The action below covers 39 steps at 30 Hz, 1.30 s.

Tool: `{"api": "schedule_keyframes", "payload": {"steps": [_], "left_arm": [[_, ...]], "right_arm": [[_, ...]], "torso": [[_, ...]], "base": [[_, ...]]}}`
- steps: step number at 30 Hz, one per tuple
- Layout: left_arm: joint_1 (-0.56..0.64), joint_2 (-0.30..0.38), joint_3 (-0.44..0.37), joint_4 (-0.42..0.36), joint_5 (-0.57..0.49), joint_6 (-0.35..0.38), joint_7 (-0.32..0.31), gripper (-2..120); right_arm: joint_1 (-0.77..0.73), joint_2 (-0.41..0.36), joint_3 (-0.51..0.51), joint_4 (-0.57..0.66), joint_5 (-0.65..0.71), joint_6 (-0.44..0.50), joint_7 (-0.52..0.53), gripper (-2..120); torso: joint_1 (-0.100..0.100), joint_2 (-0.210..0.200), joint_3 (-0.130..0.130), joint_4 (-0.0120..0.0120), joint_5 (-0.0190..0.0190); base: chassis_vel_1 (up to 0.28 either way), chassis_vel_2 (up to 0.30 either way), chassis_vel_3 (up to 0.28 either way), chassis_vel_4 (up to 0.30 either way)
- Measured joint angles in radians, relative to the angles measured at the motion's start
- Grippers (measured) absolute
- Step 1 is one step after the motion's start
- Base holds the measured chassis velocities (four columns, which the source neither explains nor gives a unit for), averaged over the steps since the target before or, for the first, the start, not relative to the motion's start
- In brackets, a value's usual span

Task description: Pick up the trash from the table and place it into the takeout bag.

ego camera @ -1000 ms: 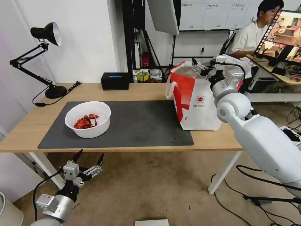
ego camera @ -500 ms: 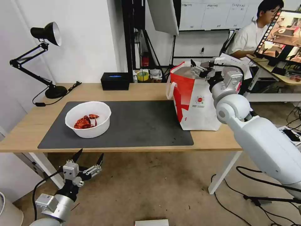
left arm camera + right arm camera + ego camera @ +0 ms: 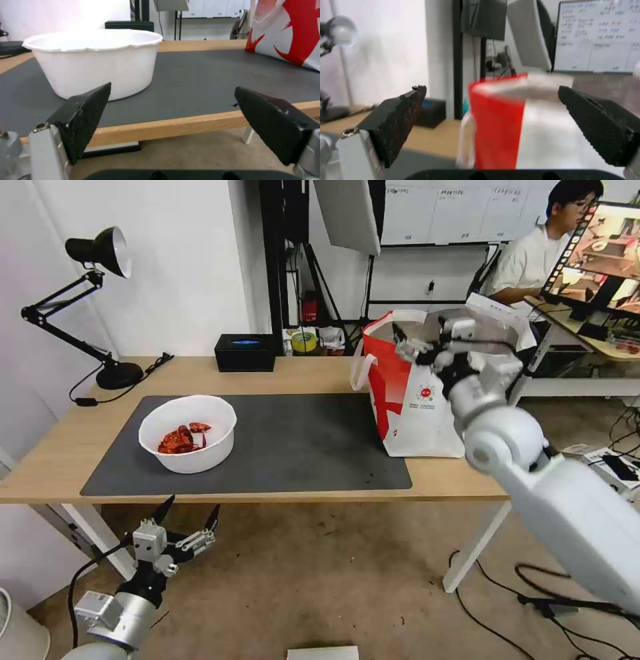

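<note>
Trash left on the table (image 3: 320, 373) comes down to one piece, the white bowl (image 3: 187, 433) with red scraps (image 3: 180, 439), standing upright on the left part of the dark grey mat (image 3: 293, 440), its open mouth facing straight up; being round, it has no long axis to line up with. Nearest the robot, the left gripper (image 3: 189, 511) is held in front of the table's front edge with its fingers (image 3: 83, 117) spread wide and empty, and its wrist view looks level at the bowl's side wall (image 3: 96, 67) just past the edge. By my reading the bowl is the step in hand, and the next move calls for bringing that gripper forward over the tabletop and closing on the rim or wall while keeping the bowl level, so the scraps do not spill. Farther off, at the right end of the mat, the takeout bag (image 3: 417, 407) stands upright with its mouth open to the top. The right gripper (image 3: 417, 337) is at the bag's upper rim, its jaws wide apart and holding nothing, the bag's red-and-white corner (image 3: 506, 120) showing between them.
</note>
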Motion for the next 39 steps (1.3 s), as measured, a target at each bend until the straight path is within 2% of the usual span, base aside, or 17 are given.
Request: {"api": "schedule_keyframes", "payload": {"steps": [5, 8, 9, 11, 13, 16, 19, 27, 39], "left_arm": [[0.005, -0.005, -0.010, -0.005, 0.000, -0.003, 0.002, 100], [0.007, -0.007, -0.013, -0.012, 0.000, -0.004, 0.003, 100], [0.007, -0.007, -0.013, -0.012, 0.000, -0.004, 0.003, 100], [0.007, -0.007, -0.013, -0.013, 0.000, -0.005, 0.003, 100], [0.007, -0.007, -0.013, -0.013, -0.001, -0.005, 0.004, 100], [0.007, -0.008, -0.013, -0.018, -0.001, -0.005, 0.004, 100], [0.006, -0.010, -0.012, -0.020, 0.000, -0.005, 0.004, 100], [0.004, -0.015, -0.013, -0.021, 0.001, -0.005, 0.004, 100], [0.007, -0.020, -0.013, -0.013, 0.006, -0.006, 0.007, 100]], "right_arm": [[-0.146, -0.005, 0.051, 0.083, -0.052, 0.006, 0.005, 100], [-0.297, 0.000, 0.107, 0.148, -0.119, 0.022, 0.015, 100], [-0.297, 0.000, 0.107, 0.148, -0.119, 0.022, 0.015, 100], [-0.411, 0.014, 0.141, 0.175, -0.171, 0.033, 0.031, 100], [-0.446, 0.021, 0.152, 0.181, -0.190, 0.038, 0.038, 100], [-0.580, 0.058, 0.185, 0.192, -0.270, 0.054, 0.055, 100], [-0.638, 0.082, 0.189, 0.194, -0.317, 0.064, 0.061, 100], [-0.727, 0.132, 0.179, 0.184, -0.384, 0.078, 0.070, 100], [-0.742, 0.142, 0.145, 0.160, -0.382, 0.078, 0.062, 100]], "torso": [[0.000, 0.000, 0.000, 0.0002, -0.0001], [0.000, 0.000, 0.000, 0.0000, -0.0001], [0.000, 0.000, 0.000, 0.0000, -0.0001], [0.000, 0.000, 0.000, -0.0002, 0.0001], [0.000, 0.000, 0.000, 0.0001, -0.0001], [0.000, 0.000, 0.000, -0.0001, -0.0001], [0.000, 0.000, 0.000, -0.0001, 0.0000], [0.000, 0.000, 0.000, 0.0001, 0.0000], [0.000, 0.000, 0.000, 0.0002, 0.0000]], "base": [[0.000, 0.000, 0.000, 0.000], [0.000, 0.000, 0.000, 0.000], [0.000, 0.000, 0.000, 0.000], [0.000, 0.000, 0.000, 0.000], [0.000, 0.000, 0.000, 0.000], [0.000, 0.000, 0.000, 0.000], [0.000, 0.000, 0.000, 0.000], [0.000, 0.000, 0.000, 0.000], [0.000, 0.000, 0.000, 0.000]]}}
